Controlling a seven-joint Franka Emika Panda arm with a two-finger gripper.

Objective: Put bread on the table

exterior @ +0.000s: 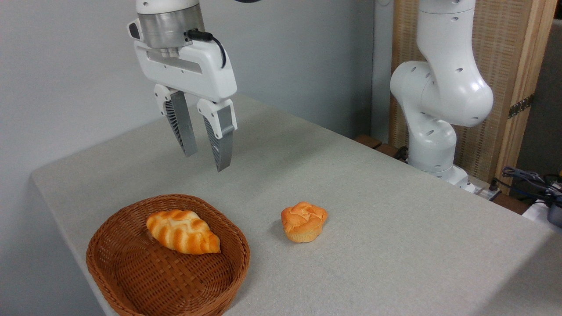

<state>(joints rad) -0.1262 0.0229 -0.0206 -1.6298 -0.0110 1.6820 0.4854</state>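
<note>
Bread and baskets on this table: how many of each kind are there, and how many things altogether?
Small round bun: 1, the bun sitting on the table
Long braided loaf: 1, the loaf lying in the basket
Wicker basket: 1, the basket
Total: 3
The claw holds nothing.

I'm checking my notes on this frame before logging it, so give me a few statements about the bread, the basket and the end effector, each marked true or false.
1. The small round bun sits on the table, outside the basket. True.
2. The end effector is clamped on the bun. False: it hangs in the air above the table, holding nothing, with its jaws apart.
3. A longer braided loaf lies inside the basket. True.
4. The bun touches the basket rim. False: bare tabletop shows between them.
5. The basket stands to the right of the bun. False: it stands to the left.
</note>
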